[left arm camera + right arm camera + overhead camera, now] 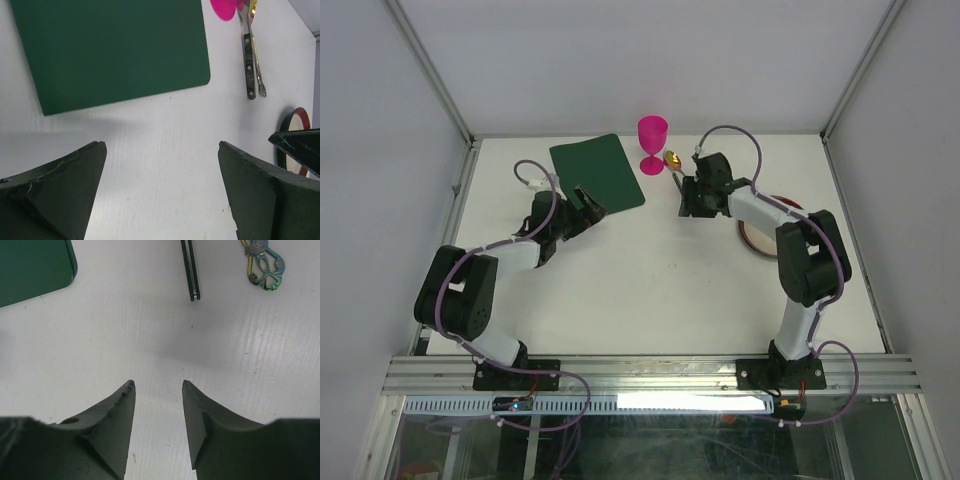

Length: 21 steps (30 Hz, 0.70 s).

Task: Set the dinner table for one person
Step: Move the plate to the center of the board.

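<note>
Bare dinner table (650, 285) lies open between the arms; far edge holds one placemat (597, 172), one goblet (653, 143), two cutlery pieces (247, 60); one plate (298, 111) right; left gripper (162, 145) gapes wide, right gripper (158, 382) narrowly parted, both empty.

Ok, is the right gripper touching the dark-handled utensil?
Apart. The right wrist view shows bare table between the right gripper and the dark-handled utensil.

All on white matte rectangular dinner table (650, 290). R gripper (157, 382): dark-handled steel knife (191, 275) straight ahead, iridescent ornate-handled metal utensil (264, 269) ahead-right beside it, dark green rectangular placemat (30, 267) ahead-left. Pink plastic goblet (653, 140) beyond knife. Round red-rimmed plate (757, 243) behind-right, partly under R arm (810, 260). L gripper (162, 145): placemat ahead-left, knife + utensil ahead-right, plate far right.
</note>
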Motion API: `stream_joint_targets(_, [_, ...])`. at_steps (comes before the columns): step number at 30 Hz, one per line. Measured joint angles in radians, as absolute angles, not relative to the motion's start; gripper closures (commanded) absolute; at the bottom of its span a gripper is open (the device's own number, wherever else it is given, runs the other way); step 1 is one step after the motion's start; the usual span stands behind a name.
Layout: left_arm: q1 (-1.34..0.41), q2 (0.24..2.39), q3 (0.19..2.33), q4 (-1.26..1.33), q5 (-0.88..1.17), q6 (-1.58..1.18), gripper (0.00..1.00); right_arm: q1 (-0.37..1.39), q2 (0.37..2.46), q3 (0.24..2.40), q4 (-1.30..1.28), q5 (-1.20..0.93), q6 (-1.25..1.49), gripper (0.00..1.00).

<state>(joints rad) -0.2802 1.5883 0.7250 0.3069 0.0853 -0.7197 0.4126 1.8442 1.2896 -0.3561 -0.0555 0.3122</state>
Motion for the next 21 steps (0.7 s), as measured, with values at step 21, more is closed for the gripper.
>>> stream_joint_targets(21, [-0.440,1.522,0.574,0.389,-0.266,-0.904,0.01,0.443,1.837,1.259,-0.333,-0.064,0.304,0.55])
